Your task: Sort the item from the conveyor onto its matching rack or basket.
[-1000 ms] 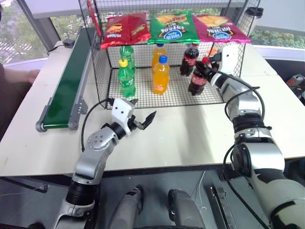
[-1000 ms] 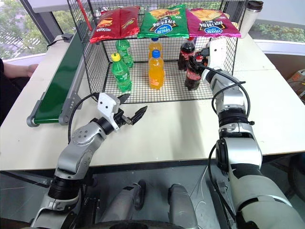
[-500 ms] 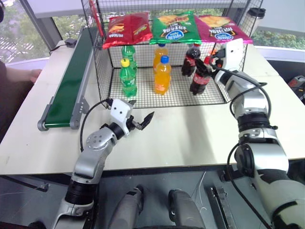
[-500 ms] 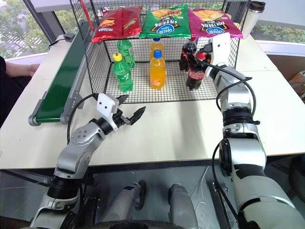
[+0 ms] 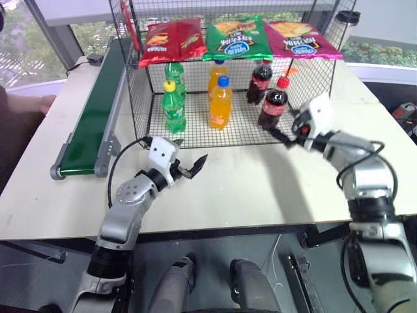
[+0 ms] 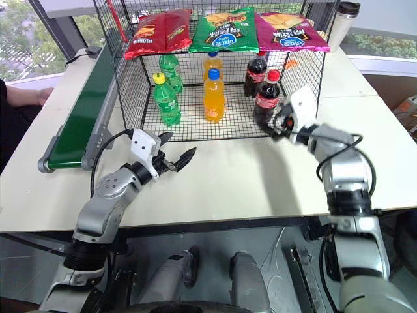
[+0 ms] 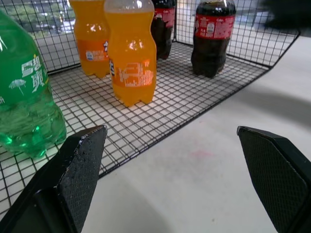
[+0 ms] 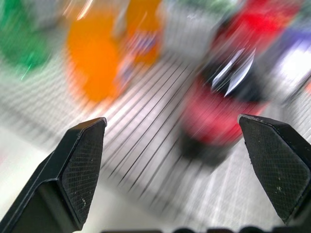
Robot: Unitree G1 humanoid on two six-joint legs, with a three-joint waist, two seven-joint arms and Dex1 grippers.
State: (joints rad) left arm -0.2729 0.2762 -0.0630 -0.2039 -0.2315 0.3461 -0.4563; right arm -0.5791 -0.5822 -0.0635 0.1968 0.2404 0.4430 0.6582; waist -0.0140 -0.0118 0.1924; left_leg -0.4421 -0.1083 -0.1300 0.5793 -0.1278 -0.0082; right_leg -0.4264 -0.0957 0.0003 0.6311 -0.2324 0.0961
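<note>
— Standing upright on the mesh floor of the black wire cage (image 5: 137, 98), that's the cola bottle (image 5: 273, 102), red cap up, at the cage's near right corner, just in front of a second cola bottle (image 5: 260, 81).

— And the right pincer (image 5: 287, 135)?

— Clear of it. It hangs just outside the cage's open front, near the right corner, fingers spread wide with nothing between them. The right wrist view is smeared, but the two black pads stand far apart and the dark bottle with its red label sits beyond them.

— What about the left pincer (image 5: 184, 169)?

— Spread as well, empty, hovering over the bare worktop (image 5: 241, 176) in front of the cage, pointing towards the right. Its wrist view looks between its open fingers at the cage floor: a green bottle (image 7: 26, 104) close by, two orange bottles (image 7: 129, 48) in the middle, the colas further off.

— So the row inside?

— Two green on the left, two orange in the middle, two colas on the right. On the cage's flat top lie three snack bags: red (image 5: 171, 39), green (image 5: 236, 36) and pink (image 5: 301, 37).

— The conveyor (image 5: 98, 107)?

— Long green belt running along the left side of the cage, nothing on it. A person's hand (image 5: 44, 102) rests at the worktop's far left edge.
</note>
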